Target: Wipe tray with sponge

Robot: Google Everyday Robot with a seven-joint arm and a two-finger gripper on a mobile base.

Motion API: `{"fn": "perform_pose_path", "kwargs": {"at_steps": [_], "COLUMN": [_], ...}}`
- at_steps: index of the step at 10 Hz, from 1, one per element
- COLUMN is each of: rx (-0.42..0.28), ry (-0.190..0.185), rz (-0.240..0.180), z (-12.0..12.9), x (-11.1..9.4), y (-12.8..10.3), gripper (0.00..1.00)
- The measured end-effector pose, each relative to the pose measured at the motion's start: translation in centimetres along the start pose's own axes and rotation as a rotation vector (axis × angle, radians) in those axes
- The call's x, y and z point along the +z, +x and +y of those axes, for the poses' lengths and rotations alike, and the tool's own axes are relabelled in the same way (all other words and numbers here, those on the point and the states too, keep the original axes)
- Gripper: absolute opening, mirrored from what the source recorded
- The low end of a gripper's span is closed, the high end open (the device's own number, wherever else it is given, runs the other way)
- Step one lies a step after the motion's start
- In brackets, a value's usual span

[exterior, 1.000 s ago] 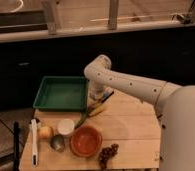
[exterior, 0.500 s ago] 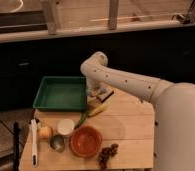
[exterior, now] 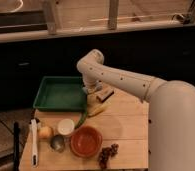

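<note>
The green rectangular tray (exterior: 58,94) lies flat, sloping sides up. The gripper (exterior: 90,92) hangs at its right rim. The sponge cannot be made out.

No text, label, brand or number can be read on any object, gripper (exterior: 92,92) is seen low at the right rim of the tray (exterior: 58,94)
</note>
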Motion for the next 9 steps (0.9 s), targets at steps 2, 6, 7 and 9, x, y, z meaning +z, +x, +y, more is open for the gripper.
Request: {"fn": "perform_pose_path", "kwargs": {"at_steps": [2, 6, 7, 9], "rx": [-0.025, -0.08, -0.09, -0.109], "ry": [0.003, 0.002, 0.002, 0.007], "rz": [-0.012, -0.04, -0.045, -0.055], "z": [-0.7, -1.8, -2.0, -2.7], "x": [0.4, 1.2, 1.3, 1.4], "y": [-1.0, -2.8, -3.1, -3.6], "gripper": [0.06, 0.05, 0.05, 0.05]}}
